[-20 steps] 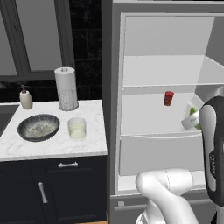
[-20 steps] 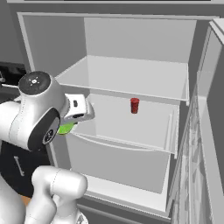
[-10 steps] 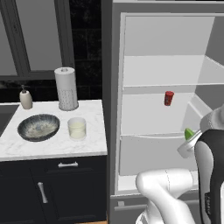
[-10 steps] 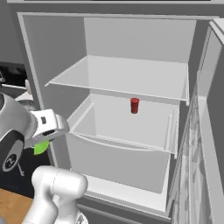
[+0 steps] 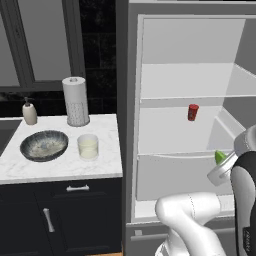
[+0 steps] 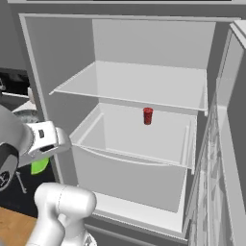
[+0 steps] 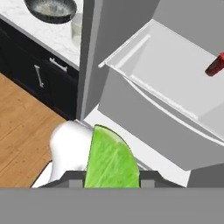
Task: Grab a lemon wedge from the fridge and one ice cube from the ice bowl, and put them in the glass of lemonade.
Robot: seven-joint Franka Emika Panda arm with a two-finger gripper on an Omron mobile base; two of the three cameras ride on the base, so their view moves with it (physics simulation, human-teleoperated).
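Gripping lemon wedge point(image 7: 111, 159) btwn claw point(image 7: 111, 175) tips.

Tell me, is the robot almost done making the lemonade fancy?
Not yet. Done: the lemon wedge is out of the open fridge. In hand: the gripper holds that wedge in front of the fridge. Left: drop it into the glass of lemonade on the counter, then fetch an ice cube from the ice bowl beside the glass.

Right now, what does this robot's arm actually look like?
A thick, glossy white arm of rounded tube-shaped segments, with dark grey bands at the joints. A boxy white hand carries small dark markings. No loose cables are visible.
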